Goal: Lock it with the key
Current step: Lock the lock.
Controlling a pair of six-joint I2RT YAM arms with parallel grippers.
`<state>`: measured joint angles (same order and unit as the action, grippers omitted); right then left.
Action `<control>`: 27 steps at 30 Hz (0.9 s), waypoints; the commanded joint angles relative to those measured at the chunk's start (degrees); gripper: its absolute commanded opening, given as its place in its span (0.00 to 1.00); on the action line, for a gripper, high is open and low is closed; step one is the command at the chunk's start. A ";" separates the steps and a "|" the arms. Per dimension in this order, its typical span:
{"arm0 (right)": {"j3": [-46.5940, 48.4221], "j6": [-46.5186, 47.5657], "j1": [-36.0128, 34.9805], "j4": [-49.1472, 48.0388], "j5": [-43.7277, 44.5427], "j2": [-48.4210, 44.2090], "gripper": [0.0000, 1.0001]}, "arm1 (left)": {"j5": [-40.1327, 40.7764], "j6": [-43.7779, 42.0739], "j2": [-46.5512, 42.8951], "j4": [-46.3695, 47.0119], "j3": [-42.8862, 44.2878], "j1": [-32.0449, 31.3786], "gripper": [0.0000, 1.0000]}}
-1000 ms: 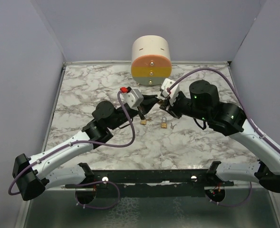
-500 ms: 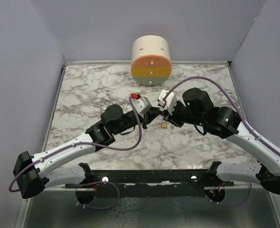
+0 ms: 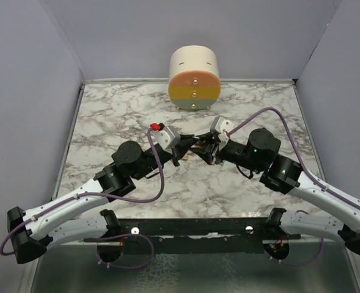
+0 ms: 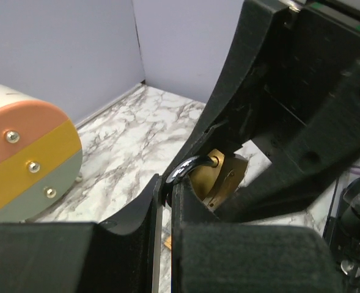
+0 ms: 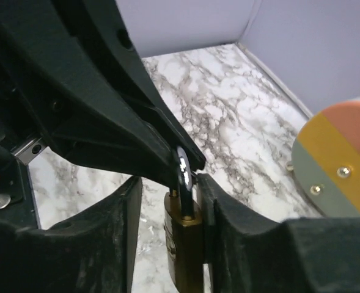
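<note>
While aloft, padlock (image 5: 186, 250) between end effectors (image 3: 192, 147) (image 3: 206, 150)

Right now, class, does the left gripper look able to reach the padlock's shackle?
Likely yes: the shackle of the padlock sticks out past the right gripper, nothing covers it, and the left gripper appears closed on it.

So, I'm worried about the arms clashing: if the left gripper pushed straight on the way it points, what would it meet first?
The padlock: its shackle sits at the fingertips of the left gripper. Directly behind it, seemingly very close, is the right gripper, clamping the brass body.
</note>
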<state>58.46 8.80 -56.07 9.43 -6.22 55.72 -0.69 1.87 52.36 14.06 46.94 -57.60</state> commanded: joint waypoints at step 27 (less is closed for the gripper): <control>-21.11 -2.64 -0.75 -21.76 6.86 -9.36 0.52 | 13.05 -12.69 -2.91 -23.22 13.27 -1.53 0.00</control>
<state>40.32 3.70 -56.95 -6.44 4.51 47.24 12.64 -10.02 51.03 -9.26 57.21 -59.00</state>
